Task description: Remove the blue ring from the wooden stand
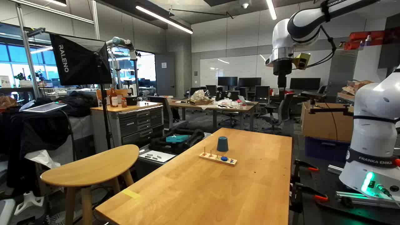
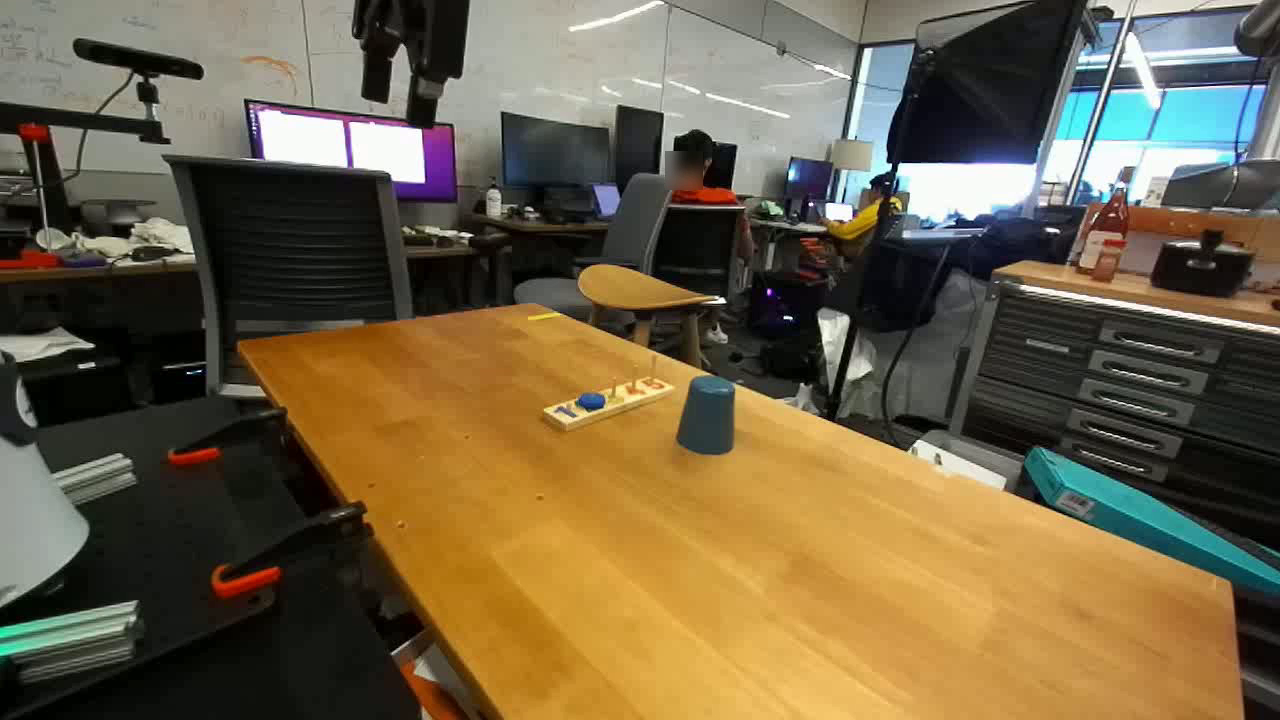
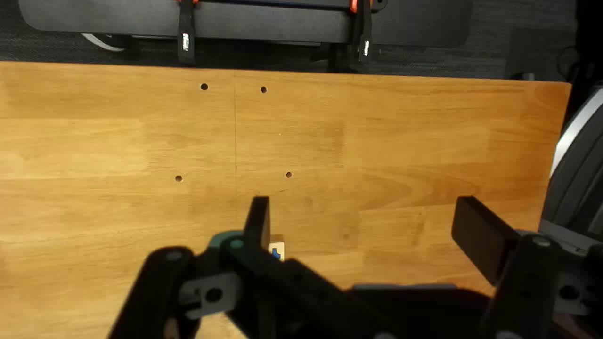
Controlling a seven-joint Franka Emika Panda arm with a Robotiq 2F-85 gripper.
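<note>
Closest of all in the wrist view is the hand [image 3: 370, 226], its two fingers [image 3: 480, 238] wide apart and nothing held between them. The blue ring [image 1: 224, 158] sits on the wooden stand [image 1: 215, 160], near one end, a little below the middle of the frame in both exterior views. Thin pegs [image 1: 204, 151] stick up from the stand, but I cannot tell if one pokes up inside the ring. A blue-grey cup [image 2: 707, 415] stands just beside the stand, wide end down, and both rest on the worktop [image 1: 250, 193].

To me the job looks not begun. The hand hangs high up, well apart from the ring. I think all of it is left: come down, pinch the ring and lift it off.

The wrist view does not show the ring. It shows just a bit of the stand with a blue mark [image 3: 276, 253], low in the frame, and the hand seems to hide the rest. In an exterior view, at the upper left, the gap between the fingers [image 2: 424, 100] is easy to see. In an exterior view, at the upper right, the hand [image 1: 282, 82] looks like one dark stick, so no gap shows.
</note>
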